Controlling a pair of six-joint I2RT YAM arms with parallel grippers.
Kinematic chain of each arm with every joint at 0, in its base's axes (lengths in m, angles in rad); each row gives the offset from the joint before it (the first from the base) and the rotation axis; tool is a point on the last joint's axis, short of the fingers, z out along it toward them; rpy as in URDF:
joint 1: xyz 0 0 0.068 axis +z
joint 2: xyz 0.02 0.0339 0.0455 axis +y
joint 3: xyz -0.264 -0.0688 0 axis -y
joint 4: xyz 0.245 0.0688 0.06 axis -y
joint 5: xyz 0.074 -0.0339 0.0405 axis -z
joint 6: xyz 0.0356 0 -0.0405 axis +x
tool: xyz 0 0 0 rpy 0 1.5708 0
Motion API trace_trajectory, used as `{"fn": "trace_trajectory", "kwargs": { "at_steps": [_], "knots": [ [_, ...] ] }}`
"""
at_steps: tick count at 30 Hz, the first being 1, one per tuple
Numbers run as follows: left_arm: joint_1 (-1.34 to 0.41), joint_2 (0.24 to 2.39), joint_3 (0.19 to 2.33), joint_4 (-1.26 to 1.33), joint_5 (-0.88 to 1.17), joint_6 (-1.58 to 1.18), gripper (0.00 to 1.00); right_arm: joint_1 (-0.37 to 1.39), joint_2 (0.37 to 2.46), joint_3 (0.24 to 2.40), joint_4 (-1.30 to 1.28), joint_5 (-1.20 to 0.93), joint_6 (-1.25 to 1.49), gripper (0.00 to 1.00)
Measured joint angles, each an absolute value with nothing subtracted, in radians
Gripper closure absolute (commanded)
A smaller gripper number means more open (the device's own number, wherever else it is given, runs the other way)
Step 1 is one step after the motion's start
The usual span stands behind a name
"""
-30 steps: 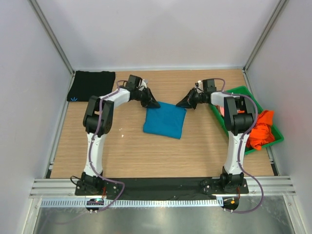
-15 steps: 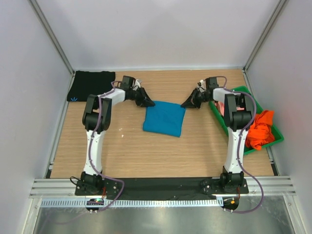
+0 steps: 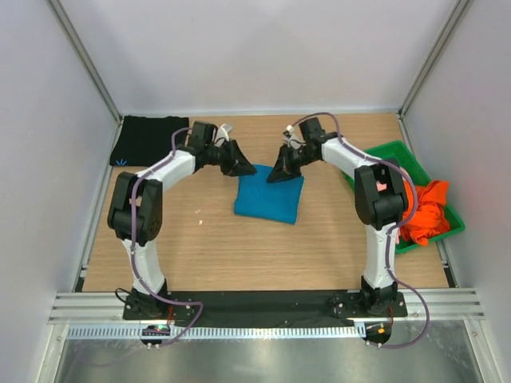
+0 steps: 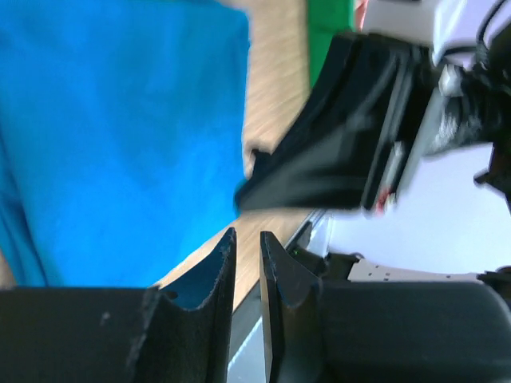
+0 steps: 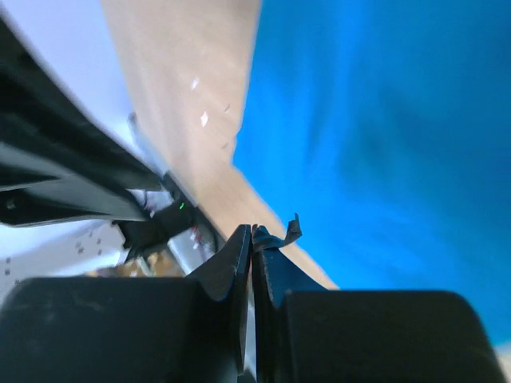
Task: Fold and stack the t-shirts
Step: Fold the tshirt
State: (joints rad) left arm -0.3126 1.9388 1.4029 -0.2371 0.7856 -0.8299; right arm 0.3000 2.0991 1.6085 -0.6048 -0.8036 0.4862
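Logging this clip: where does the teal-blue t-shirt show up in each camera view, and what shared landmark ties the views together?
Top external: the teal-blue t-shirt lies folded near the middle of the picture.
Left wrist: the teal-blue t-shirt fills the upper left.
Right wrist: the teal-blue t-shirt fills the right side.
Shared landmark: the wooden table, seen as a bare strip beside the shirt's edge in both wrist views.

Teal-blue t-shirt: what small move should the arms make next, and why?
Probably bring both claws toward its near edge, to smooth it. The teal-blue t-shirt lies folded at centre, the left claw hovers at its far left corner barely parted, the right claw is shut over the far edge, and the folded black t-shirt in the far left corner looks like the stack spot.
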Motion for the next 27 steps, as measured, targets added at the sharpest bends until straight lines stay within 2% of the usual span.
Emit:
{"fn": "trace_trajectory", "kwargs": {
  "at_steps": [4,9,15,18,23,27],
  "knots": [
    [-0.321,1.95,1.267,-0.205,0.79,-0.848,0.84,0.403,2.088,1.449,-0.463,-0.892,0.555,0.91],
    [-0.32,2.069,1.181,-0.26,0.785,-0.829,0.87,0.394,2.174,1.337,-0.445,-0.953,0.517,0.91],
    [-0.321,2.069,1.215,-0.323,0.777,-0.747,0.86,0.364,2.175,1.356,-0.476,-0.961,0.48,0.91],
    [-0.323,2.046,1.232,-0.388,0.743,-0.709,0.81,0.372,2.168,1.404,-0.526,-0.936,0.477,0.91],
    [-0.323,1.937,1.24,-0.493,0.714,-0.69,0.78,0.399,2.09,1.427,-0.543,-0.933,0.491,0.91],
    [-0.326,1.852,1.242,-0.487,0.731,-0.695,0.78,0.416,2.036,1.356,-0.469,-0.966,0.52,0.91]
  ]
}}
